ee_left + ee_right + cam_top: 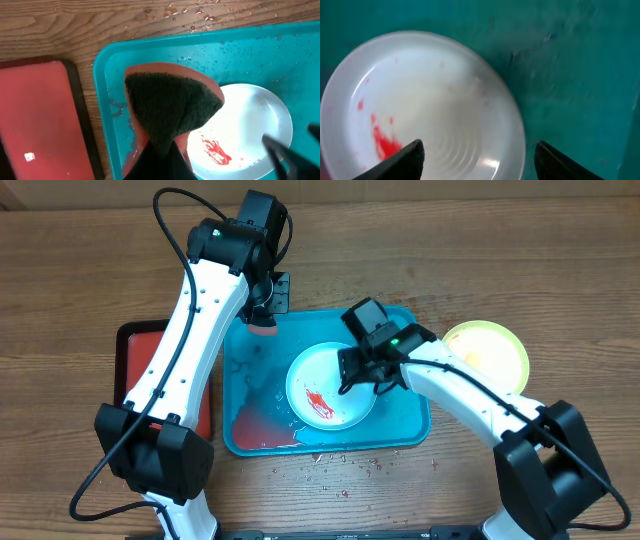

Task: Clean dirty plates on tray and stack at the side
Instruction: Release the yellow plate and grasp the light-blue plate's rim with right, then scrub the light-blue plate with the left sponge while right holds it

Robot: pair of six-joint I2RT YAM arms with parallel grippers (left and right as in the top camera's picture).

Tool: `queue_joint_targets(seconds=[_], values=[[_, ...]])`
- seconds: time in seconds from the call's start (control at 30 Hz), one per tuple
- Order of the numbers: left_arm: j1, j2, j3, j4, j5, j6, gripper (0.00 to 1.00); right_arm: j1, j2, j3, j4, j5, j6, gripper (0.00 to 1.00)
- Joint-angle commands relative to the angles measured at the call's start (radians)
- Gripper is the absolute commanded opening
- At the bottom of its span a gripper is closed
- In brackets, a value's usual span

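Left end effector [264, 320] grips a scrub sponge [170, 107] above the cyan tray [250, 395]; right end effector [479, 150] stands open over the sauce-smeared plate [322, 375].

No words, numbers or signs can be read anywhere in these pictures. The flat red plastic tray with a dark rim [40, 115] has a small white square mark [30, 157] on it. The mark is too tiny to show any letters.
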Motion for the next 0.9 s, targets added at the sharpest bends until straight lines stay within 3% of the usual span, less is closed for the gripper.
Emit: queue_joint_targets(seconds=[0.0, 0.13, 0.37, 0.7, 0.87], values=[[0.005, -0.009, 0.021, 0.003, 0.011, 0.011, 0.04, -0.037, 0.053, 0.016, 0.032, 0.070, -0.161, 0.72], [0.005, -0.009, 0.021, 0.004, 0.011, 0.011, 0.04, -0.082, 0.094, 0.016, 0.052, 0.010, -0.223, 0.67], [0.005, -0.009, 0.021, 0.011, 0.011, 0.011, 0.04, -0.111, 0.098, 0.014, 0.058, -0.143, -0.185, 0.30], [0.005, -0.009, -0.002, 0.023, 0.011, 0.011, 0.04, -0.085, 0.098, -0.079, 0.099, -0.161, 0.063, 0.21], [0.005, -0.009, -0.064, 0.059, 0.021, 0.010, 0.04, -0.087, 0.098, -0.085, 0.090, -0.157, 0.187, 0.04]])
